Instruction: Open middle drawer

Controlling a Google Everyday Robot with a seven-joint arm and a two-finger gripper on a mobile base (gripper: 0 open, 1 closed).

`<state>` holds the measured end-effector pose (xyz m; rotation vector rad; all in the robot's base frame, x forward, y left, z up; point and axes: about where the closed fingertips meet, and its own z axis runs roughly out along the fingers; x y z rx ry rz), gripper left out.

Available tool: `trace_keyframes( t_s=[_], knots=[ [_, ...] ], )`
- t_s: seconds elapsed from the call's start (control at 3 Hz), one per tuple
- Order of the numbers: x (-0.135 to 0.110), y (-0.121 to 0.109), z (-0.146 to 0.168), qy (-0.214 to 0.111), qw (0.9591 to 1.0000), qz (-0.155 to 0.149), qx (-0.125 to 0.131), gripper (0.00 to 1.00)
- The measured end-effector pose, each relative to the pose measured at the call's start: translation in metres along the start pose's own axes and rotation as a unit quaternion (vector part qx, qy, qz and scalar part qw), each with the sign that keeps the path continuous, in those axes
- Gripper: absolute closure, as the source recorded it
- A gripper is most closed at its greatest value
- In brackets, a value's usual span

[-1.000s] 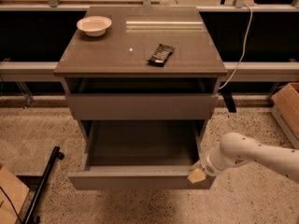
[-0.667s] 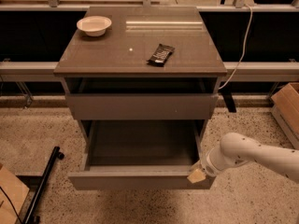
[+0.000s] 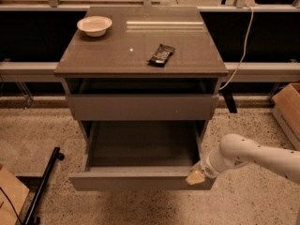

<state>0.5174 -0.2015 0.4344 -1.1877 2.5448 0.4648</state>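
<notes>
The pincer [image 3: 195,177] sits at the right end of the front panel of the middle drawer [image 3: 136,179], touching its top edge; whether it is spread or clamped on the panel cannot be told. The drawer stands pulled well out, its box reaching left and back from the pincer, beneath the top drawer front [image 3: 140,108]

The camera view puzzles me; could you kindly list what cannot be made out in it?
- Anything below the middle drawer: hidden by its pulled-out box.
- Tool, at that drawer's front right corner: whether it touches the panel is too small to tell.
- Arm: cut off by the right edge.
</notes>
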Motion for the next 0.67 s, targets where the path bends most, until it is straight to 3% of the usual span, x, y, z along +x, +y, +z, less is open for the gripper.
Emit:
trace_keyframes(
  t_s=[0.33,0.67],
  knots=[
    [0.0001,0.0003,0.0004,0.0,1.0,0.0,0.0,0.0],
    [0.0001,0.0003,0.0004,0.0,1.0,0.0,0.0,0.0]
  ],
)
